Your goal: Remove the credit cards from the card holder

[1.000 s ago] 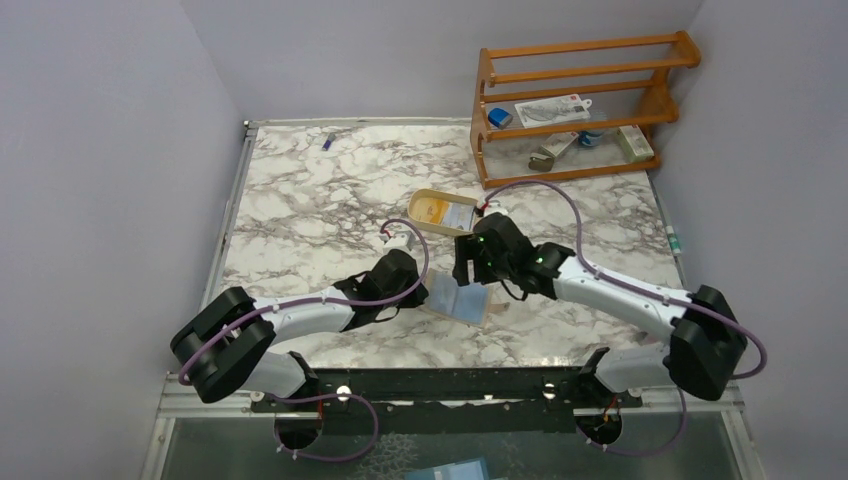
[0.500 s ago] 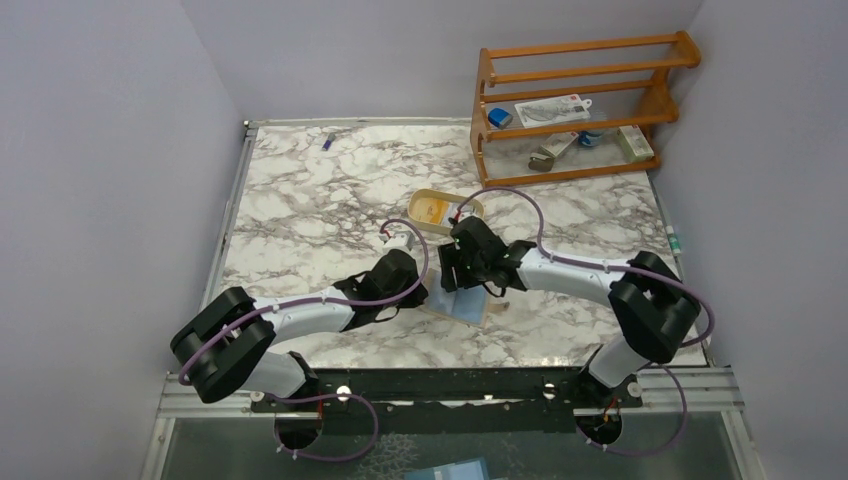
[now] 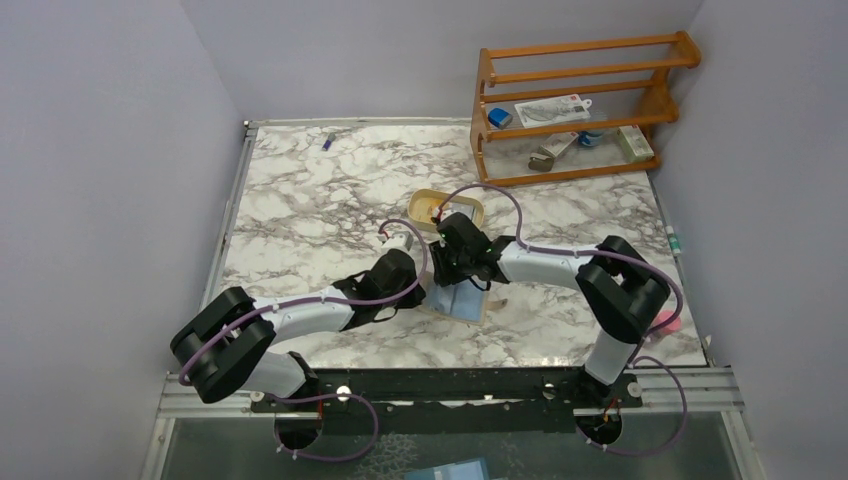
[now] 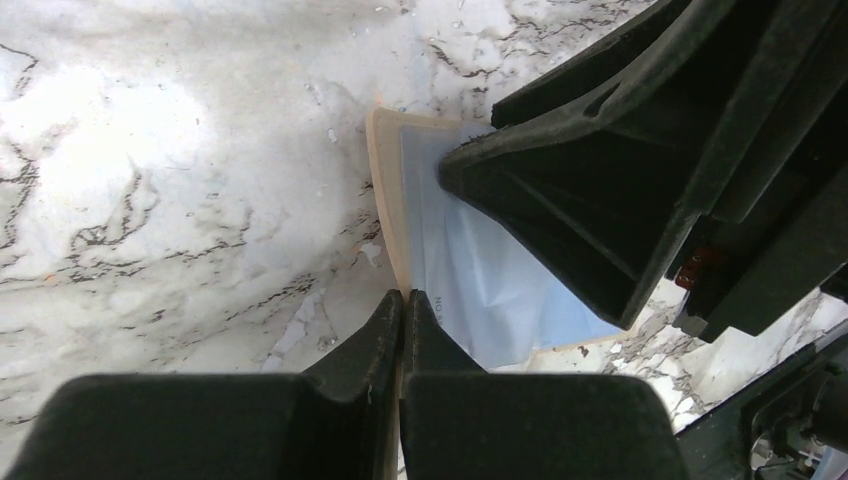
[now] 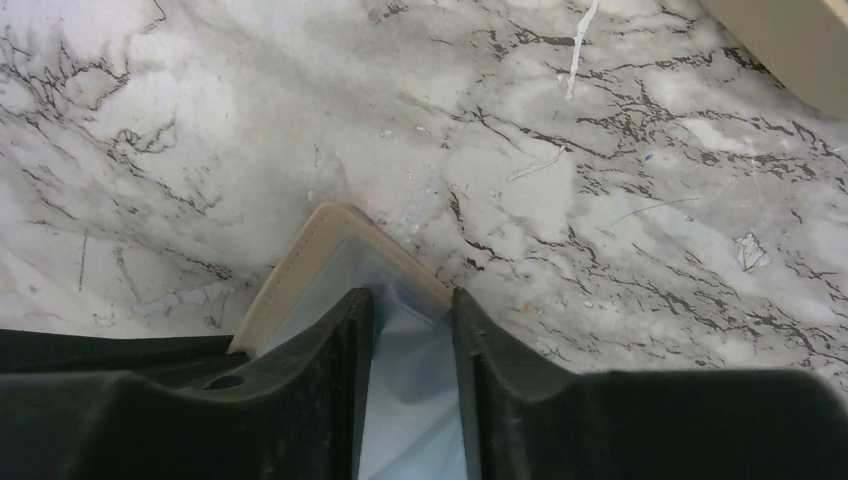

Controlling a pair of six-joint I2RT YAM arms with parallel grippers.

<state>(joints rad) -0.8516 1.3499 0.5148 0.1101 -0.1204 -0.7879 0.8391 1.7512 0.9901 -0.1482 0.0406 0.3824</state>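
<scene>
The card holder (image 3: 462, 304) lies open on the marble table, with a tan rim and a pale blue inside (image 4: 470, 270). My left gripper (image 3: 424, 291) is shut on its near-left edge, and the tan rim runs between the fingertips (image 4: 403, 297). My right gripper (image 3: 456, 281) hovers low over the holder's far corner (image 5: 300, 255). Its jaws stand a little apart, with puckered pale blue lining between them (image 5: 410, 300). No card edge shows inside the holder. One yellow-orange credit card (image 3: 429, 209) lies in the oval tan tray.
The tan tray (image 3: 472, 209) sits just behind the right gripper, and its corner shows in the right wrist view (image 5: 790, 40). A wooden rack (image 3: 575, 100) with small items stands at the back right. A small blue object (image 3: 327, 141) lies at the back left. A pink item (image 3: 666, 322) is near the right edge.
The right arm has swung left and down onto the holder's far corner, its jaws narrowing. The left gripper has stayed shut on the holder's edge.
</scene>
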